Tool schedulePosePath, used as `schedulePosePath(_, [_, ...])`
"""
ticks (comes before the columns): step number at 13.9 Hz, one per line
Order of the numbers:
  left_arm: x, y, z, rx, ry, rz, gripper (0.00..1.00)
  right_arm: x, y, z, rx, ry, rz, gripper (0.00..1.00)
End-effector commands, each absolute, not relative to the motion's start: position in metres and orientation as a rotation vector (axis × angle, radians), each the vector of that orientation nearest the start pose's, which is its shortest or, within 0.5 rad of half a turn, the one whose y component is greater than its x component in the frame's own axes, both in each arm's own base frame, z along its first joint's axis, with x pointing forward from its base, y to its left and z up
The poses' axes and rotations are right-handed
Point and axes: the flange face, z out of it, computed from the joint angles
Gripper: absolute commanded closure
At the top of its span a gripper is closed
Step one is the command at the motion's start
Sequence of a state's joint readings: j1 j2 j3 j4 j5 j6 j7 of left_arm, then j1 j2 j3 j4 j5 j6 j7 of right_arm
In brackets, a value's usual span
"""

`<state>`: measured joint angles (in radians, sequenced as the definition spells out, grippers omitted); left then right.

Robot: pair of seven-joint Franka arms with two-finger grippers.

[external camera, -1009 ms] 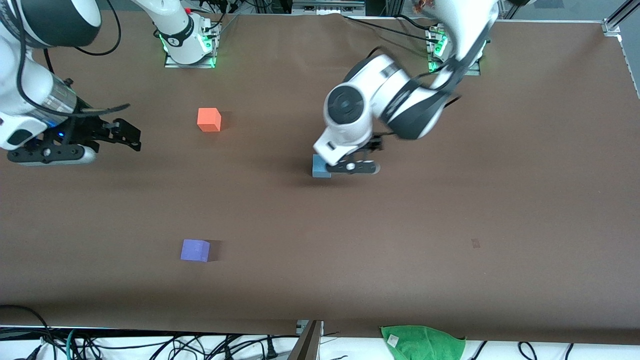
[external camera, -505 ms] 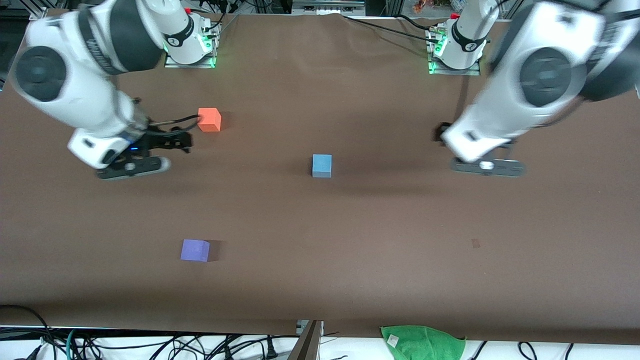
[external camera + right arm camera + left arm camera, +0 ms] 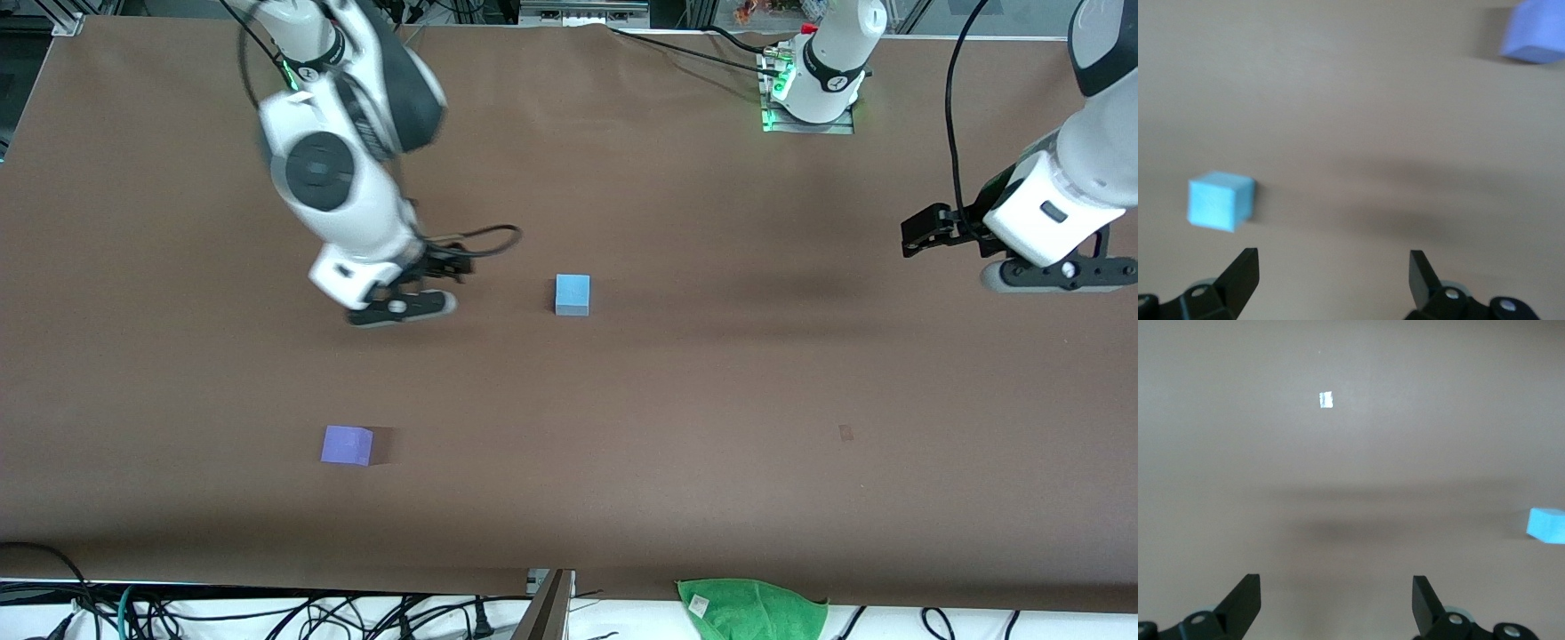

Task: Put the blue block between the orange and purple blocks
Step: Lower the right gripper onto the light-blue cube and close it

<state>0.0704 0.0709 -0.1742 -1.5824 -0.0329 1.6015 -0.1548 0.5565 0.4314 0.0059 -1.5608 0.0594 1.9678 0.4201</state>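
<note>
the purple block [image 3: 347,444] lies nearest the front camera, toward the right arm's end of the table, well apart from the right gripper [image 3: 397,308] that hangs above the cloth farther up. that gripper's fingers stand wide apart with nothing between them; in its wrist view the blue block [image 3: 1219,200] sits just off one fingertip and the purple one at the frame's corner.

the blue block [image 3: 573,294] rests alone on the table [image 3: 676,427], beside the right gripper on the side toward the left arm's end, not touched by anything. a second ago the left gripper [image 3: 1058,274] was high up near it; it has since pulled away to the left arm's end of the table, fingers spread and empty, the cube only a sliver at the edge of its wrist view [image 3: 1546,524]. meanwhile the right arm has swung in from its own end toward the middle — a handover of the job, it seems, with the cube unmoved.

the orange block cannot be seen now; the right arm covers the spot where it lay.

so the placing is not yet begun: the blue cube is off the line between the other two, and the right gripper looks set to take it.
</note>
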Motion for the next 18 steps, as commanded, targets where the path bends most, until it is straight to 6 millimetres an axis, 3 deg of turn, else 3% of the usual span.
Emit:
schedulePosePath(1, [0.515,-0.047,0.593,-3.202,0.016,-0.005,0.0,0.566,0.433,0.336,-3.07,-0.062,0.017,0.01])
schedulePosePath(4, [0.515,-0.027,0.593,-3.148,0.028,0.107,0.0,0.54,0.505,0.292,-3.054,0.048,-0.037,0.01])
schedulePosePath(5, [0.517,-0.019,0.594,-3.155,0.041,0.1,0.0,0.534,0.515,0.28,-3.066,0.048,-0.04,0.01])
schedulePosePath(8, [0.529,-0.025,0.593,-3.155,0.095,0.09,0.0,0.519,0.528,0.264,-3.067,0.072,-0.039,0.01])
schedulePosePath(13, [0.543,-0.033,0.597,-3.156,0.098,0.076,0.0,0.504,0.518,0.236,-3.118,0.079,0.043,0.01])
schedulePosePath(18, [0.545,-0.034,0.598,-3.156,0.1,0.071,0.0,0.495,0.523,0.227,-3.112,0.136,0.059,0.01])
